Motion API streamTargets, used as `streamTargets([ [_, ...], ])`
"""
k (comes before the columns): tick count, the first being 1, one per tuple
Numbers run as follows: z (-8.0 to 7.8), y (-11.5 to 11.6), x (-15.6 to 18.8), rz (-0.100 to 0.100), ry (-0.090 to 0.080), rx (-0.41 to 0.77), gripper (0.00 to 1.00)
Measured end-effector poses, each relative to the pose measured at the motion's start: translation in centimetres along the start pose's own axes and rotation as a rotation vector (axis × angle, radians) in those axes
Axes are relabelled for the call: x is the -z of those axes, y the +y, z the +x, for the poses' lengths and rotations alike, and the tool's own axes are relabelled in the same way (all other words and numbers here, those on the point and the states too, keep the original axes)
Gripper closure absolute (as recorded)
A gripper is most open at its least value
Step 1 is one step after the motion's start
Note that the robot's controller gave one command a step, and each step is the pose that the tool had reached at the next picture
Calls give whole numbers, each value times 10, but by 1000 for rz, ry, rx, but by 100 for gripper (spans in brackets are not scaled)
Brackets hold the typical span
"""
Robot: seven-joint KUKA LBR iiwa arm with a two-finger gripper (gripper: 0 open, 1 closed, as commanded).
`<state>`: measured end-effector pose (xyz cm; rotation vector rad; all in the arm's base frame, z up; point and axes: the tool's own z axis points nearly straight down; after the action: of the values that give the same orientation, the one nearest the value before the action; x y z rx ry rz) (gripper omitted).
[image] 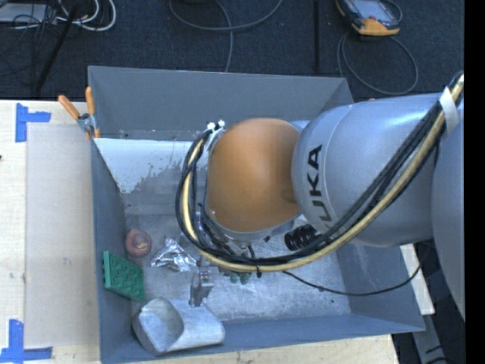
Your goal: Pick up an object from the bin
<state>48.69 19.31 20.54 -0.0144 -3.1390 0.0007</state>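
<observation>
In the camera view the arm (379,180) comes in from the right and bends down into the grey metal bin (227,97). Its orange cover (254,177) sits over the middle of the bin, and a loop of black and yellow cables (186,203) runs round the cover's left and lower sides.

The hand (201,288) pokes out below the cover and points down at the bin floor, left of centre and toward the near wall. Whether it is spread or pressed together cannot be told, and nothing can be seen pinched in it.

Close to the hand is a crumpled piece of silver foil (173,256), lying just beside it on the upper left; contact between the two cannot be made out. A pink round thing (138,242) lies further left, near the left wall. Below that is a green flat block (123,274), tilted against the same wall. A pale grey cup-like thing (161,324) lies on its side in the near left corner, directly below the hand, with no gap to be seen between them. Some small green bits (241,277) show just to the hand's right, under the cable loop, too small to name.
</observation>
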Motion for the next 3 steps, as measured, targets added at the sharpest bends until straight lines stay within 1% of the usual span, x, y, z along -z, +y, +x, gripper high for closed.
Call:
streamTargets([
  [1, -33, 10, -84, 2, 5, -17, 0],
  [2, -71, -24, -132, 1, -2, -88, 0],
  [3, -75, -12, -132, -1, -5, -97, 0],
])
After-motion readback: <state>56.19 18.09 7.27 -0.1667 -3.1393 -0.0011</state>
